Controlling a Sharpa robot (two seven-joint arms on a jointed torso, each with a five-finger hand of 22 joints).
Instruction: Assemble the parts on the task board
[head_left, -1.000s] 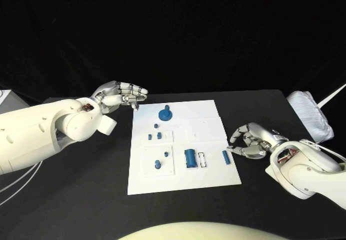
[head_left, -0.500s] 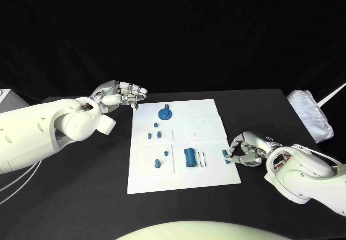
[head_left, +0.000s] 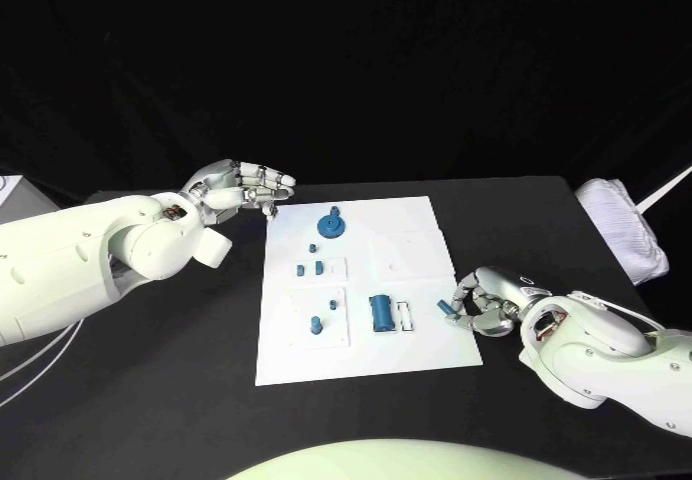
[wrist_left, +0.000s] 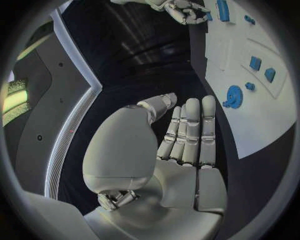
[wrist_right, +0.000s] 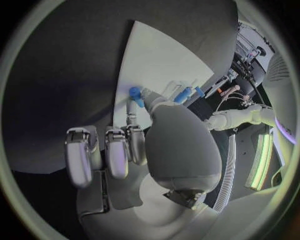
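The white task board (head_left: 369, 352) lies in the middle of the black table. On it I see a round blue part (head_left: 332, 229) at the far end, several small blue pegs (head_left: 309, 268) to the left, and a thick blue cylinder (head_left: 381, 312) beside a white slot (head_left: 407, 317). My right hand (head_left: 485, 303) is at the board's right edge, its fingertips closed around a small blue part (head_left: 449, 306); the right wrist view shows that blue part (wrist_right: 134, 93) at the fingertips. My left hand (head_left: 240, 187) hovers off the board's far left corner, holding nothing, with its fingers (wrist_left: 189, 131) straight and side by side.
A white bundled object (head_left: 624, 226) lies at the table's right edge, and a pale box (head_left: 12, 192) sits at the far left. The left wrist view shows the board (wrist_left: 262, 115) with the round blue part (wrist_left: 234, 95).
My right hand has moved in to the board's right edge and closed its fingertips on the small blue part that lay there. The left hand has stayed put.
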